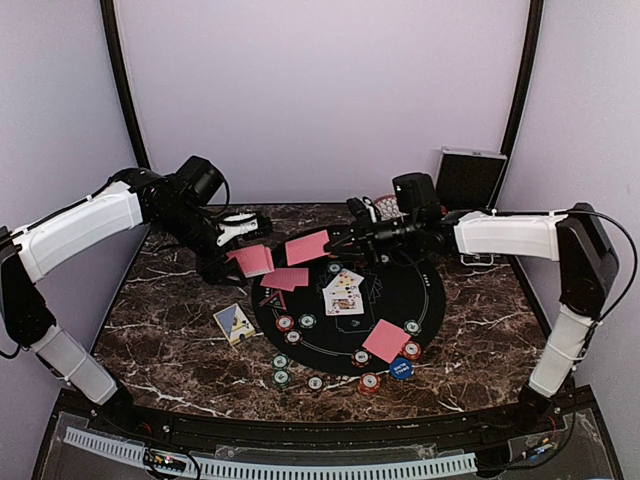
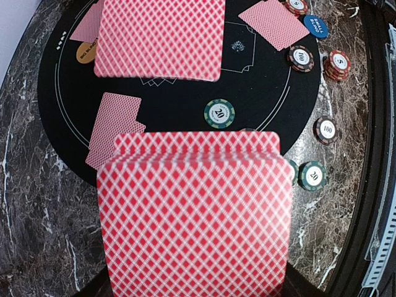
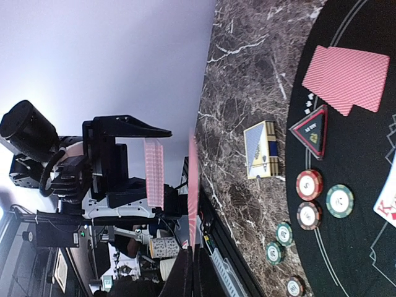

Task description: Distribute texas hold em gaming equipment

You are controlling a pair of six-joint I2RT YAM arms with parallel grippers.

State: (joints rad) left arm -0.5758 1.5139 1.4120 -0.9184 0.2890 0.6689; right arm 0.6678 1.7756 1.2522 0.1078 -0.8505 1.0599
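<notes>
clamping card deck (image 2: 195, 216) in left fingers (image 1: 240, 228), right fingers (image 1: 343, 241) pinching one card (image 1: 307, 247), bowl (image 1: 384, 206) contents hidden

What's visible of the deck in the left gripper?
The deck is a stack of pink-red, diamond-backed cards with rounded corners, paper-like, its far edges slightly staggered. The left gripper holds it backs up, tilted, lifted above the marble table near the left edge of the black mat. Only that gripper touches it; the single card in the right gripper hangs apart.
</notes>
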